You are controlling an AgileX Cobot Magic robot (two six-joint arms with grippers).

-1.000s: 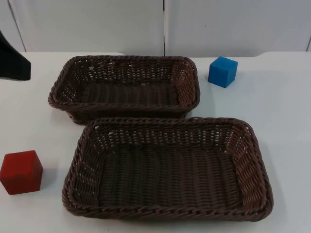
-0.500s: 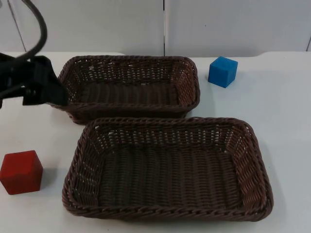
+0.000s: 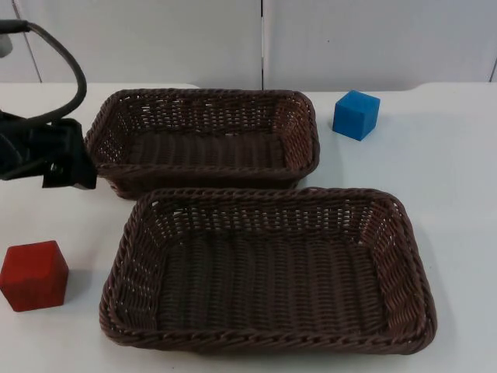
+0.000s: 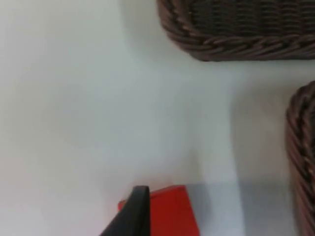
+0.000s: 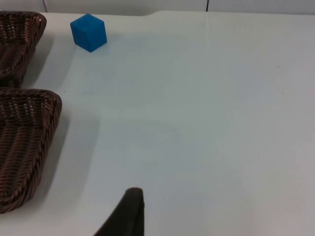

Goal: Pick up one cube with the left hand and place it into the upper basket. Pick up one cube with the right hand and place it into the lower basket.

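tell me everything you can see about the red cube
The red cube is a plain, solid-looking matte block with slightly rounded edges, unmarked on the faces shown. It sits flat on the white table, left of the lower basket and apart from it. Nothing touches it. The left pincer hovers farther back, beside the upper basket; the left wrist view looks onto the cube past a black fingertip.

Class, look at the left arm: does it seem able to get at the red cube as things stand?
Probably yes. The left gripper hovers over bare table beside the upper basket, and nothing lies between it and the red cube.
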